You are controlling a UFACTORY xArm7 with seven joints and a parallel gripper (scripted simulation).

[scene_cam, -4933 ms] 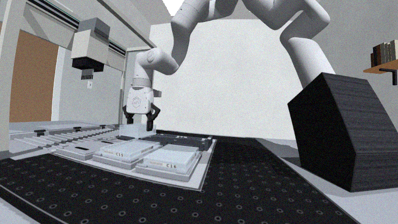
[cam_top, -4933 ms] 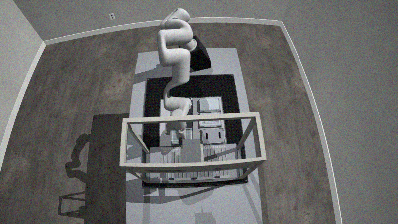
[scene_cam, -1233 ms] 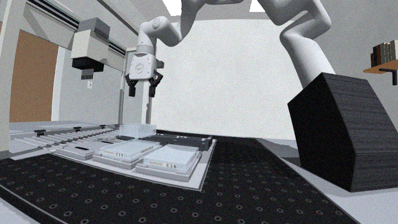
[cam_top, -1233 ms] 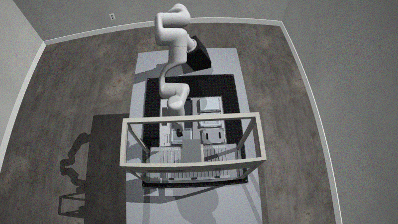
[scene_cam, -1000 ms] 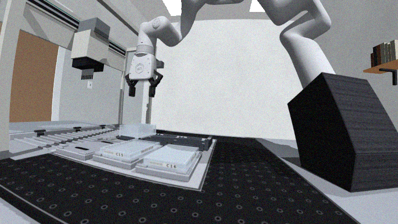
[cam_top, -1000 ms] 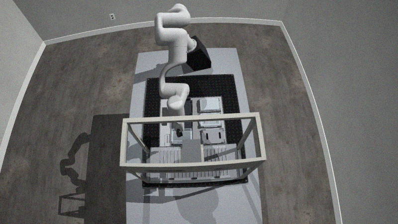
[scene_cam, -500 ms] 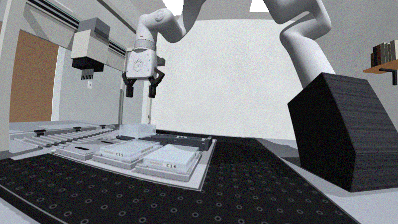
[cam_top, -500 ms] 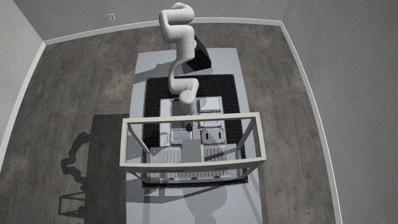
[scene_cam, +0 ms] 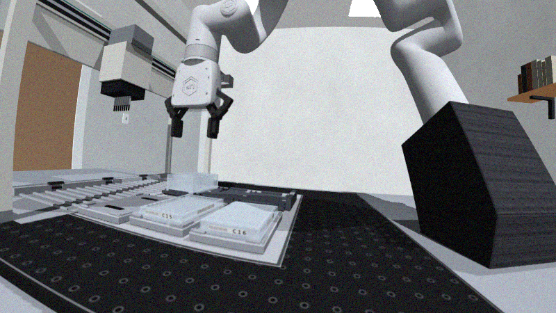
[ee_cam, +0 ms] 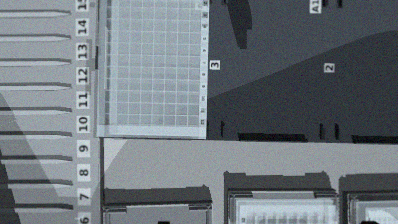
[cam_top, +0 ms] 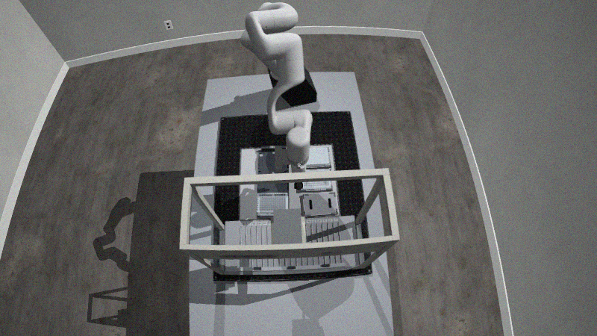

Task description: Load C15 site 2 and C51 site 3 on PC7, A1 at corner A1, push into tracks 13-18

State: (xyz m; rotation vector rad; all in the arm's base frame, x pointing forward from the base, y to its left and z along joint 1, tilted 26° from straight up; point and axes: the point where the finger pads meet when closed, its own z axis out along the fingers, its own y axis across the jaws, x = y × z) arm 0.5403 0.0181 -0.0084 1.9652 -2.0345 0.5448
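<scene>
From above, the white jointed arm [cam_top: 288, 62] reaches over the grey bench [cam_top: 208, 125] toward the cream-framed instrument [cam_top: 288, 177], its hand's tip just past the frame's near bar. From the side, the white hand with dark fingers [scene_cam: 195, 126] hangs spread wide and empty, high above the pale 96-well plate C15 [scene_cam: 178, 210] and the 384-well plate C16 [scene_cam: 237, 223], both resting in their nests. At the wrist, the translucent deep-well block C51 [ee_cam: 152, 67] sits on site 3 of the dark flat carrier PC7 [ee_cam: 300, 95], beside bare site 2.
</scene>
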